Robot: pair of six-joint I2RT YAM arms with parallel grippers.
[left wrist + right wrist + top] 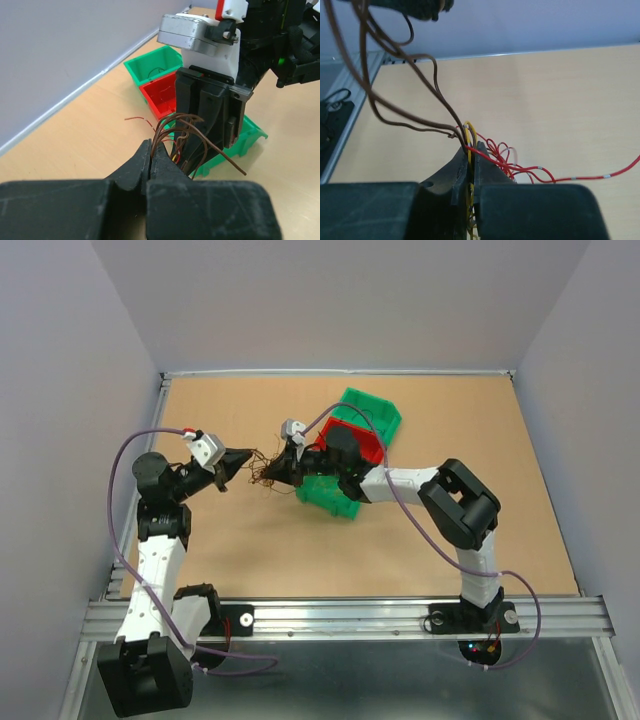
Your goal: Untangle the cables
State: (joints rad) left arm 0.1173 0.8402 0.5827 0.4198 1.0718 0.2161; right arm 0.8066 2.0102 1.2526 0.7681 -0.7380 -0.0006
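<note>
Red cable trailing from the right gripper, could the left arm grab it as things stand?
Probably not yet. The left gripper is shut on the brown cables, so its jaws aren't free, and the red cable trails off the far side of the right gripper, which is itself shut on it.

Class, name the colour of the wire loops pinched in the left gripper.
Brown cables, clearest in the left wrist view.
</note>
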